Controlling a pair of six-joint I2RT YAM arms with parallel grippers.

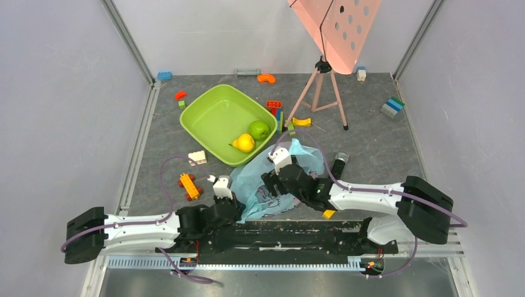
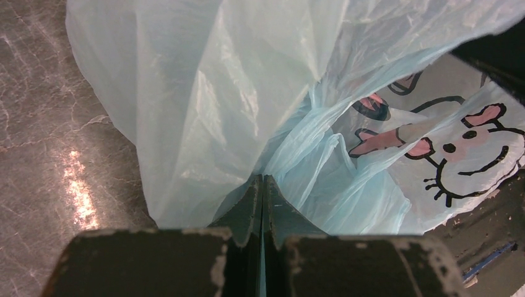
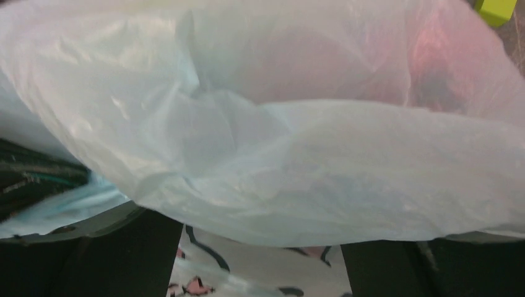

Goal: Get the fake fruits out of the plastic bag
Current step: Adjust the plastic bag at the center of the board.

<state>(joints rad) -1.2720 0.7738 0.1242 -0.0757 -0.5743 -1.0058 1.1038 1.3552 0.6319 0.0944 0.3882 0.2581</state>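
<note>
The light-blue plastic bag (image 1: 272, 179) with cartoon prints lies crumpled on the table between my two arms. My left gripper (image 1: 230, 197) is shut on a fold of its edge, and the left wrist view shows the closed tips (image 2: 262, 179) pinching the film (image 2: 216, 93). My right gripper (image 1: 275, 170) reaches into the bag from the right. In the right wrist view its jaws (image 3: 262, 241) stand wide apart under the draped film (image 3: 278, 154), tips hidden. A reddish shape (image 3: 442, 62) shows through the film. A green apple (image 1: 259, 129) and a yellow fruit (image 1: 244, 143) lie in the tub.
The lime-green tub (image 1: 204, 99) stands just behind the bag. A pink tripod stand (image 1: 322, 93) rises at the back right. Loose toy blocks lie around: an orange one (image 1: 190, 185), a white one (image 1: 197, 158), a yellow piece (image 1: 301, 122). A black cylinder (image 1: 338, 166) lies beside the right arm.
</note>
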